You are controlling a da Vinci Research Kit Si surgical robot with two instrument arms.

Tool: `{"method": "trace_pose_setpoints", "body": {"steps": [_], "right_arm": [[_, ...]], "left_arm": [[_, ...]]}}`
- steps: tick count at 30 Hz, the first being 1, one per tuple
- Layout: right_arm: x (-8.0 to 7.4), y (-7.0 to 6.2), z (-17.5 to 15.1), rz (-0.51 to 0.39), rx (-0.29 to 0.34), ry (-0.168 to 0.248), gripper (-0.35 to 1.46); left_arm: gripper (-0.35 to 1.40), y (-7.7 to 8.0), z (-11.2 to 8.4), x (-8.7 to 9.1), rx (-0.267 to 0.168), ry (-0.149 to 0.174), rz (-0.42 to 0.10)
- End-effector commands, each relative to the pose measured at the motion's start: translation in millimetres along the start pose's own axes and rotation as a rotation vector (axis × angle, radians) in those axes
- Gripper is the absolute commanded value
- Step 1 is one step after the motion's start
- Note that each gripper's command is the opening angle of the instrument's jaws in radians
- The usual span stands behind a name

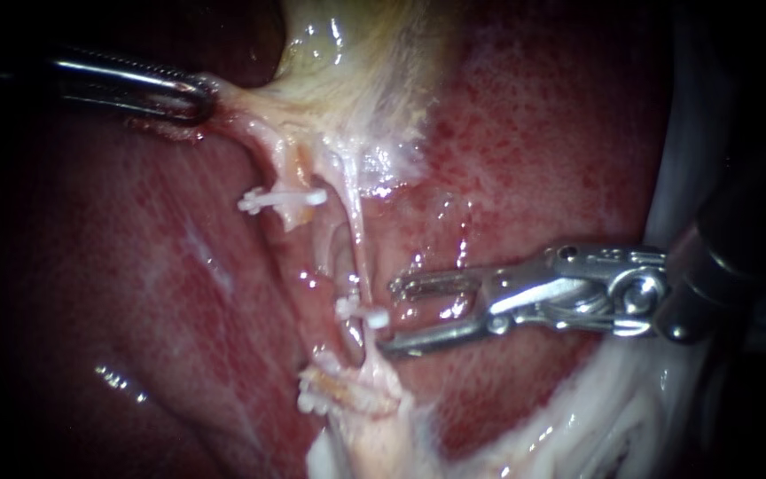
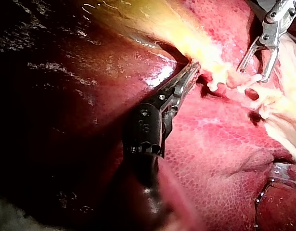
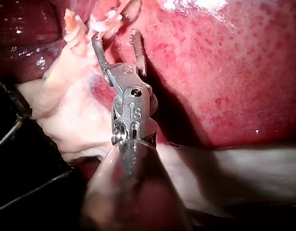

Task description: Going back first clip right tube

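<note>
Wet, dark-red liver (image 1: 135,293) fills most of the frame as backdrop, mottled a brighter red in the upper right and dimmer toward the left. The light is strongest at the centre and leaves small glints (image 1: 113,377) at lower left. A pale whitish sheet (image 1: 671,160) runs down the right edge. Beyond it, and in the upper left corner, all is black.

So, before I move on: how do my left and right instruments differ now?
The left instrument has jaws shut on pale tissue; the right instrument has jaws open. The left is by the gallbladder; the right sits beside the clip on the right tube. Both lie over the liver.
</note>
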Motion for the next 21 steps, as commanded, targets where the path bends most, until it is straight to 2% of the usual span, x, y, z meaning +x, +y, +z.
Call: {"method": "trace_pose_setpoints", "body": {"steps": [1, 6, 10, 16, 21], "right_arm": [[-0.1, -0.1, -0.5, -0.016, -0.004, -0.002, 0.5], [-0.4, -0.7, -3.1, -0.15, -0.015, -0.005, 0.5], [0.2, -1.3, -6.4, -0.293, -0.061, -0.028, 0.5], [1.6, -1.4, -9.8, -0.391, -0.116, -0.043, 0.5], [1.8, -1.2, -10.5, -0.402, -0.124, -0.036, 0.5]], "left_arm": [[-0.35, 0.0, 0.0, 0.0, -0.001, 0.0, 0.001], [-0.35, 0.0, 0.0, 0.0, -0.001, 0.0, 0.001], [-0.35, 0.0, 0.0, 0.0, -0.001, 0.0, 0.001], [-0.35, 0.0, 0.1, 0.0, 0.0, 0.0, 0.0], [-0.35, 0.0, 0.9, -0.4, 0.005, 0.001, 0.003]]}}
